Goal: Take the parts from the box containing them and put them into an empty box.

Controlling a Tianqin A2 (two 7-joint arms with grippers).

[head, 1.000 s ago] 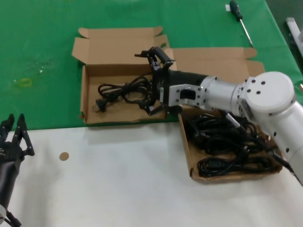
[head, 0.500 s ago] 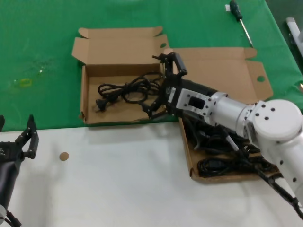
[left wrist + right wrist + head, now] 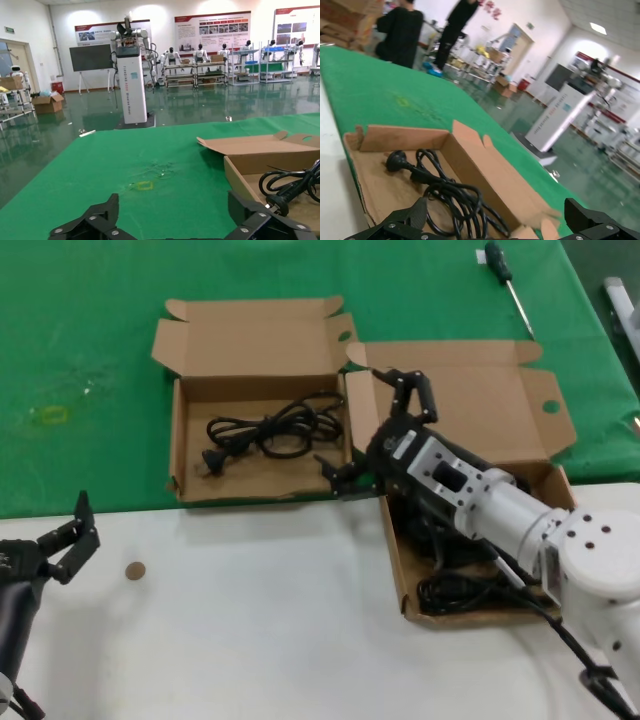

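The narrower, higher-walled box [image 3: 190,485] on the green cloth holds one black cord [image 3: 262,430]. The wider low box [image 3: 395,560] to its right holds several coiled cords [image 3: 470,590]; its holed lid [image 3: 500,400] lies open behind it. My right gripper [image 3: 352,420] is open and empty, hovering over the wall between the two boxes. The right wrist view shows that gripper [image 3: 495,231] above the narrower box [image 3: 480,170] and its cord [image 3: 445,192]. My left gripper [image 3: 68,540] is open and empty at the near left, also in its own view [image 3: 172,226].
A black-handled screwdriver [image 3: 508,282] lies at the far right on the green cloth [image 3: 80,340]. A small brown disc [image 3: 134,570] sits on the white table front [image 3: 250,620]. The left wrist view shows the narrower box [image 3: 250,165] and the cord's plug [image 3: 280,200].
My right gripper has drawn back to the right and nearer, from over the narrower box to the wall between the boxes, empty; the cord stays in that box. My left gripper has opened.
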